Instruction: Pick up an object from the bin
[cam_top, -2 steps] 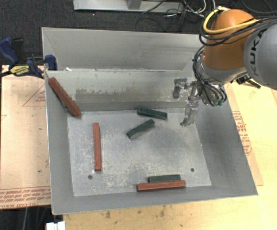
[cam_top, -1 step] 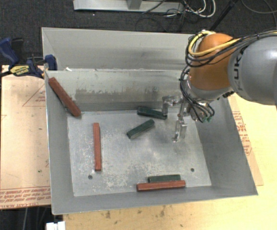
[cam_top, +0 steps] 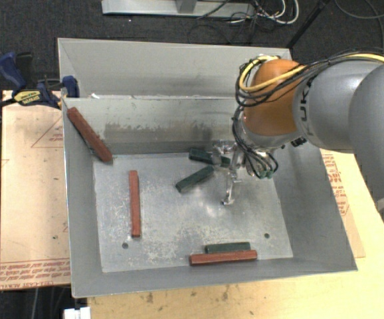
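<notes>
Farthest to the left of my claw [cam_top: 228,198], and up toward the back corner of the bin [cam_top: 165,115], a brown bar [cam_top: 89,135] leans tilted against the side wall, its lower end on the floor. It is well apart from me.

Nearer, but still well to my left, a red stick [cam_top: 134,203] lies flat on the floor, running lengthwise from the back toward the front, about level with my claw.

Just to my left lies a green block [cam_top: 195,178], dark and oblong, tilted so that its right end rises toward me. This is the thing closest to my claw: it is just beside my tip, and I cannot tell whether it touches it. A second green block [cam_top: 202,156] lies behind and left of my claw, near the back wall, close by the first.

In front of my claw, near the front wall, a green bar [cam_top: 227,247] and a red bar [cam_top: 223,258] lie side by side, touching along their length, the red one nearer the wall.

My claw points down at bare floor in the middle of the bin, right of the tilted block. How wide it stands I cannot tell.

To the right and behind, my orange cover [cam_top: 272,105] with its cables [cam_top: 252,78] and my grey arm [cam_top: 351,105] reach in over the right wall.
</notes>
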Motion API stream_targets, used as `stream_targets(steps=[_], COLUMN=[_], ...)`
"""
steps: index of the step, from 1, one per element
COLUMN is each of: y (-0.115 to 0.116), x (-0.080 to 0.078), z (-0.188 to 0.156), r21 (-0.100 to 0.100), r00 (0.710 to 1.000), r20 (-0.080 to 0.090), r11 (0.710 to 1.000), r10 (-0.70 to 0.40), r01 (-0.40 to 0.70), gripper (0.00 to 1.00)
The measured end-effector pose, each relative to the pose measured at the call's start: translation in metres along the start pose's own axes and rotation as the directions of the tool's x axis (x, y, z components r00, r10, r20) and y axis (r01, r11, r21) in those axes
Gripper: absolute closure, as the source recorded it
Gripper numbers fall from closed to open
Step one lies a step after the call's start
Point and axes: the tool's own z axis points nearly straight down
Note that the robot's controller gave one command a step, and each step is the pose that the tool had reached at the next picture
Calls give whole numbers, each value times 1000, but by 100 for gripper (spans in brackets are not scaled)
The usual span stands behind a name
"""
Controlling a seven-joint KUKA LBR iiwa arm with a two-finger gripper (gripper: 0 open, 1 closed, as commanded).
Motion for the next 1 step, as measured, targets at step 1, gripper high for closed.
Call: stream_targets(steps=[1], y=[17], x=[-8], z=[-14], r21=[0], r00=[993], r20=[-1], r11=[993], r10=[-120], r01=[120], gripper=[0])
